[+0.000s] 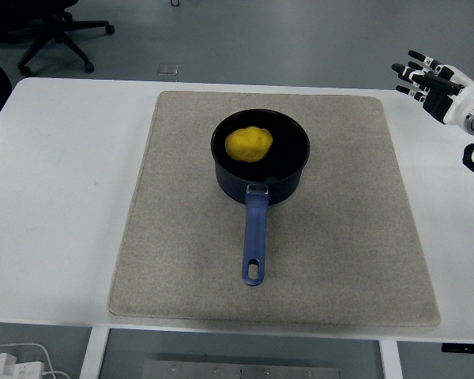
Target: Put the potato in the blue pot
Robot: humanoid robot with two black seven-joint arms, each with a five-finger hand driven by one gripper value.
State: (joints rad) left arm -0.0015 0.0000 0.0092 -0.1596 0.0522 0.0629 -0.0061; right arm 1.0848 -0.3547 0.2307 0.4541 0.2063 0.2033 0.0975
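A yellow potato (249, 144) lies inside the blue pot (261, 158), towards its left side. The pot stands on the grey mat (182, 237) with its long blue handle (254, 241) pointing to the table's near edge. My right hand (428, 77) hovers at the right edge, beyond the mat's far right corner and well away from the pot. Its fingers are spread and hold nothing. The left arm does not show.
The mat covers the middle of the white table (63, 181). A black office chair (47, 28) stands on the floor beyond the table's far left corner. A white power strip (16, 365) lies below the near edge at the left.
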